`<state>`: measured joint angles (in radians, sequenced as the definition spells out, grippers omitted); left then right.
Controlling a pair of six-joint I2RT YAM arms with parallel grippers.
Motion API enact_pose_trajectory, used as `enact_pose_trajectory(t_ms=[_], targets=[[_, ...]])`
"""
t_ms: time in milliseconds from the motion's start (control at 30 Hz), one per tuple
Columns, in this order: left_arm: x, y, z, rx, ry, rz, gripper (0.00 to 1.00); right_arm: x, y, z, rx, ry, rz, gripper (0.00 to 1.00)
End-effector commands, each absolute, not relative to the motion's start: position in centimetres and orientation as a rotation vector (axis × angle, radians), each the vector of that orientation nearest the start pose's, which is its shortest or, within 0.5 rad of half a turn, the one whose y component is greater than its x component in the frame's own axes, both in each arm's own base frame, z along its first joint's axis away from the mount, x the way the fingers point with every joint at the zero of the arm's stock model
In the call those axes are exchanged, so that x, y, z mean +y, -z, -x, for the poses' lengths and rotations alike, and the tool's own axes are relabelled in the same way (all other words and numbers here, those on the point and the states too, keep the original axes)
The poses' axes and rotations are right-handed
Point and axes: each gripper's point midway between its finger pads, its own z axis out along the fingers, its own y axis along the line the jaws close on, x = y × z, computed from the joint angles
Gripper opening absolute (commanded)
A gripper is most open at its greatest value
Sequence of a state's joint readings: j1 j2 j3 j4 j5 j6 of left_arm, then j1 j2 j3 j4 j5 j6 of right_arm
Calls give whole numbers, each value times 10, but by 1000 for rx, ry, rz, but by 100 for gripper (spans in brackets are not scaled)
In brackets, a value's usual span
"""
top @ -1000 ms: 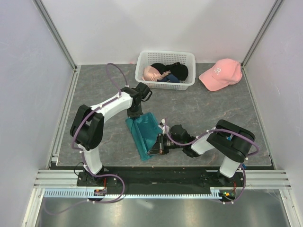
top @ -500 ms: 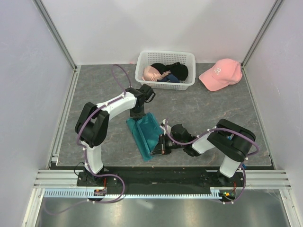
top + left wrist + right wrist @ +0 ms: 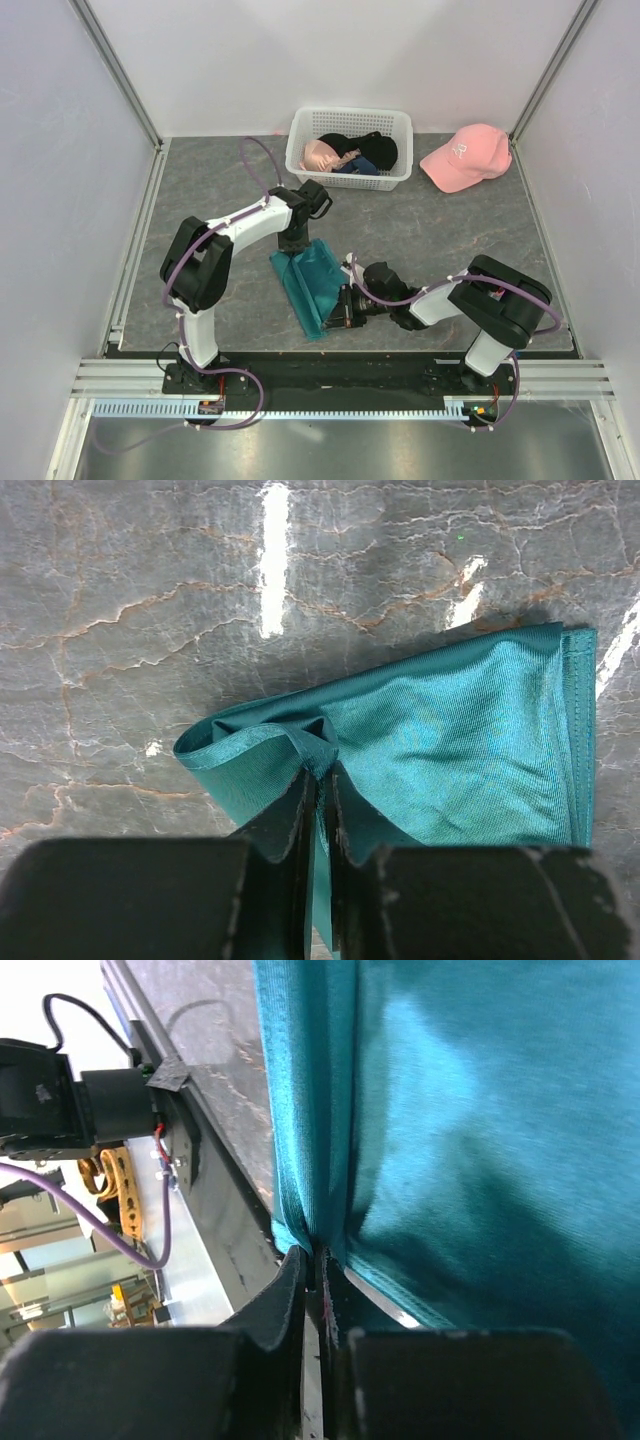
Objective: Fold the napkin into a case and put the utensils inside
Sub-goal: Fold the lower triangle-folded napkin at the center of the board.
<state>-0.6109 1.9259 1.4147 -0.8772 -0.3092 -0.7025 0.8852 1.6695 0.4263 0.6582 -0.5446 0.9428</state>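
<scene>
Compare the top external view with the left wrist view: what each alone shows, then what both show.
Only top external: the white basket, the pink cap and the right gripper at the near edge of the napkin. Only left wrist: a cloth fold pinched between the fingers of the left gripper. Both: the teal napkin and the marbled table.

No text, number or brand name can be read in any of the views. The only marking is a small white emblem on the front of the pink baseball cap [image 3: 466, 158], seen from the top camera at the far right of the table. It is too small to make out as letters.
</scene>
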Motion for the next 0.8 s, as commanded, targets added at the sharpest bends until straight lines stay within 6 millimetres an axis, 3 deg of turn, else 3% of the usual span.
enact_pose_trajectory(t_ms=[0,133,233,300,467,633,767], targets=[[-200,-62,-365,2621,-130,234,17,318,-10,-92,2673,-1475,376,13],[-208,-68,-365,2621,-66,207,32,308,-3,-97,2707,-1374,386,24],[-217,-84,-364,2606,11,175,42,300,-4,-107,2703,-1264,439,36],[-221,-97,-361,2597,66,142,44,300,-13,-121,2650,-1193,488,45],[-236,-117,-351,2597,227,54,47,288,-16,-131,2666,-1087,513,62],[-246,-121,-337,2621,338,-18,50,282,-17,-138,2678,-1003,555,65],[-231,-121,-332,2604,282,-15,47,285,-35,-161,2623,-930,546,65]])
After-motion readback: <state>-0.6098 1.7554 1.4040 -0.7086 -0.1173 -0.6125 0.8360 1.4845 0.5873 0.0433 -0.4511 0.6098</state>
